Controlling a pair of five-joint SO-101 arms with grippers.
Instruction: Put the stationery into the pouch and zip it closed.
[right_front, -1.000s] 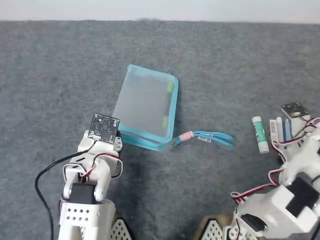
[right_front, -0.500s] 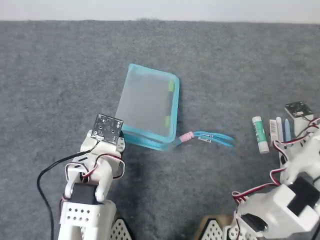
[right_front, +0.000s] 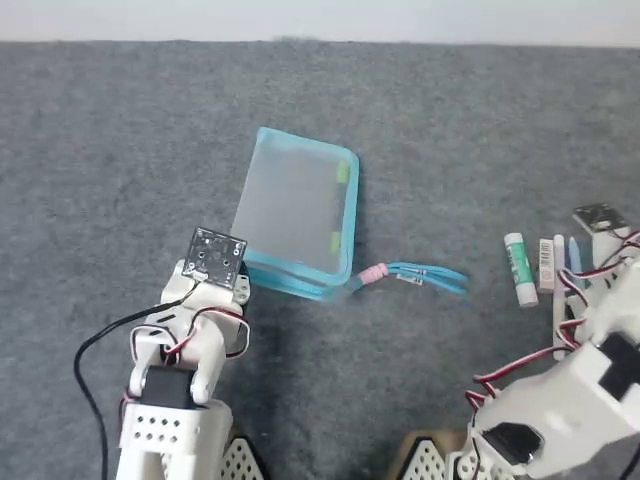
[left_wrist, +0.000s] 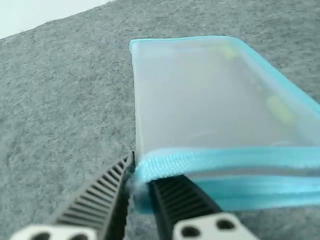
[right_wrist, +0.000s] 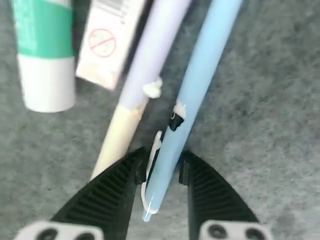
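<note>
Gripping pouch (right_front: 295, 215) and closing on pen (right_wrist: 200, 85).
Clamping pouch's near corner, at centre, in left gripper (left_wrist: 137, 192); closing right gripper on pen's end, among stationery (right_front: 545, 265) lying well right of pouch.

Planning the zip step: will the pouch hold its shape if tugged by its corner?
Probably floppy: the pouch looks like thin translucent film with a fabric zip edge. Likely light, so it may slide on the grey felt when the left gripper pulls.
</note>
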